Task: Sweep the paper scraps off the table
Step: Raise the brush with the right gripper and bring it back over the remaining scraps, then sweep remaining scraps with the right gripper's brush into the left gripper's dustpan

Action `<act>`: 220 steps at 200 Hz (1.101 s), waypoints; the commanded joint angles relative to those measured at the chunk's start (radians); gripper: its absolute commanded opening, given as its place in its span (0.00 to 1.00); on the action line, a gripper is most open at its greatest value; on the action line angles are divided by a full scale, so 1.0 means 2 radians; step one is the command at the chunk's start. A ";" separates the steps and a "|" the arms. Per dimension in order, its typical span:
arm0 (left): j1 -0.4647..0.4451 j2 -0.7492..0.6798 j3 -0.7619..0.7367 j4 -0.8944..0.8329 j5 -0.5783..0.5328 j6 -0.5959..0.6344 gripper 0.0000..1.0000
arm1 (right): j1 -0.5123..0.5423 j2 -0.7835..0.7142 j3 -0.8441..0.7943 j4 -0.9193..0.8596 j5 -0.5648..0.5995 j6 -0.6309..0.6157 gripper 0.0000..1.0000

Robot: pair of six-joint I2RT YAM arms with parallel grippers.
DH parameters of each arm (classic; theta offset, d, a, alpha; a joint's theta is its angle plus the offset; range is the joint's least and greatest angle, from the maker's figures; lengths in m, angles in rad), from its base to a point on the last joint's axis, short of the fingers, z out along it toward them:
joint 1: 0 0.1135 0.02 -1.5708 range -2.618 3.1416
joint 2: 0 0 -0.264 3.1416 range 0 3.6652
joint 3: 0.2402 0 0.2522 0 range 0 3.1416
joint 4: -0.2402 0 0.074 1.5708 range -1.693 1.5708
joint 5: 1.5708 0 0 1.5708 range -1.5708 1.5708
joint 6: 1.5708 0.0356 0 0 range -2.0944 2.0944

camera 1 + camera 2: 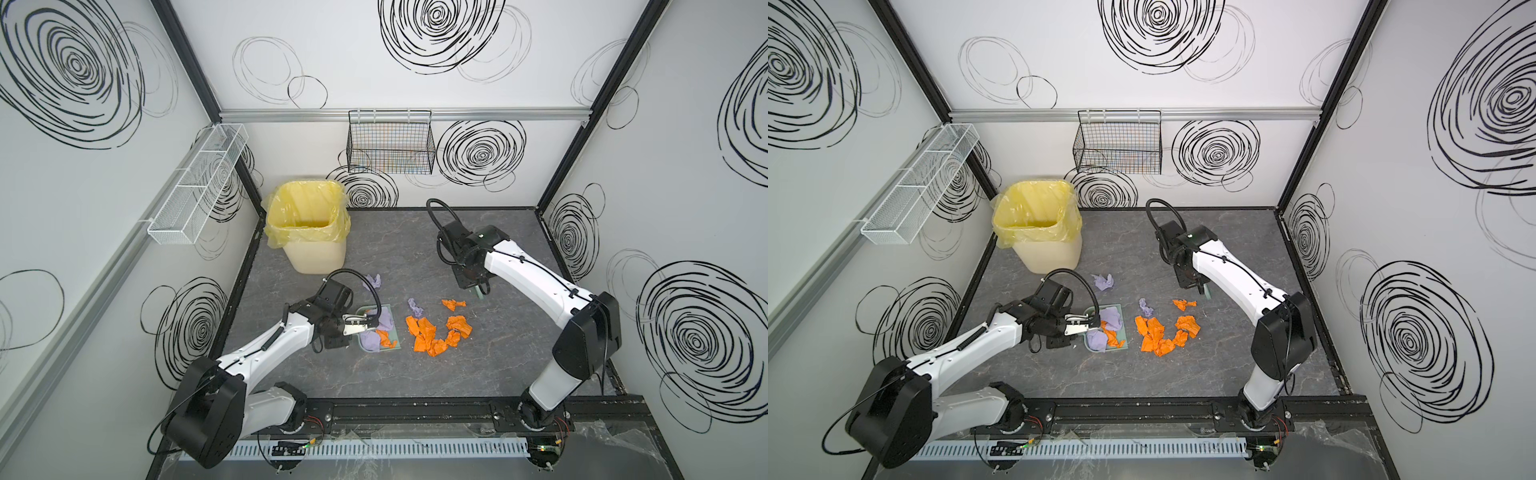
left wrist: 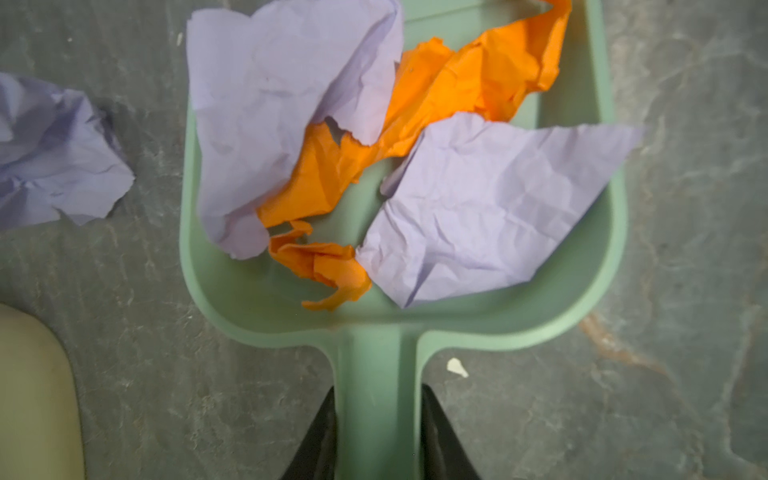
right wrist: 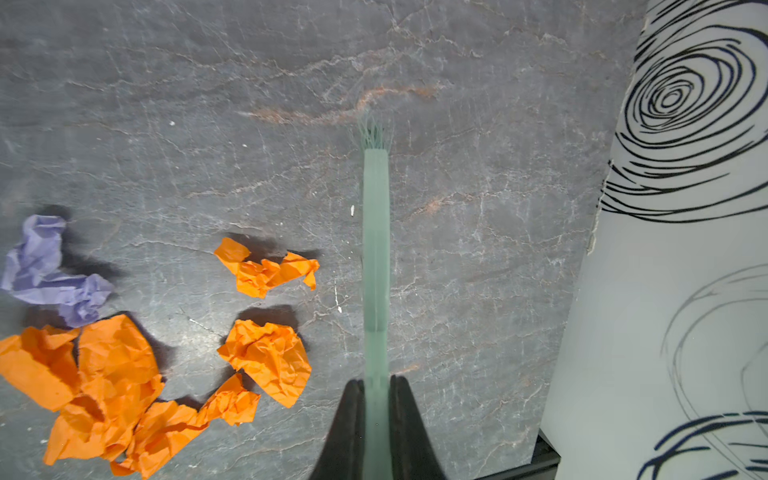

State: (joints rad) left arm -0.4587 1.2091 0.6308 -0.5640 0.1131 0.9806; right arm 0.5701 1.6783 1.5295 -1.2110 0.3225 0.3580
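While bare table [image 1: 519,332] runs to the wall [image 3: 685,249], paper scraps [image 3: 266,357] lie near the right claw [image 3: 376,386], which is pinching a brush [image 3: 376,249] — the left claw [image 2: 376,399] pinches the dustpan [image 2: 374,332].

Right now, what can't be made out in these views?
- Brush bristles: edge-on and blurred in the right wrist view; mostly under the right arm in both top views.
- Dustpan front lip: cut off by the left wrist view's edge.
- Black wire basket contents: blurred behind mesh in both top views.

L tool [image 2: 378,390], R tool [image 3: 376,379]: jaws tight (L low, R raised, both tilted down)
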 commanded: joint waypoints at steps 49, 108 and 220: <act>-0.057 0.007 -0.017 0.001 -0.009 -0.028 0.00 | 0.032 -0.016 -0.077 -0.025 -0.008 0.043 0.00; -0.072 0.029 -0.015 0.022 -0.029 -0.047 0.00 | 0.098 -0.005 -0.088 -0.025 -0.073 0.091 0.00; -0.092 0.049 -0.009 0.037 -0.030 -0.070 0.00 | 0.187 0.048 0.008 -0.017 -0.136 0.208 0.00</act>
State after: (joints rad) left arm -0.6289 1.2751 0.6132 -0.4908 0.0673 0.8562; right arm 0.9287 1.7504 1.5028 -1.2453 0.1146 0.6823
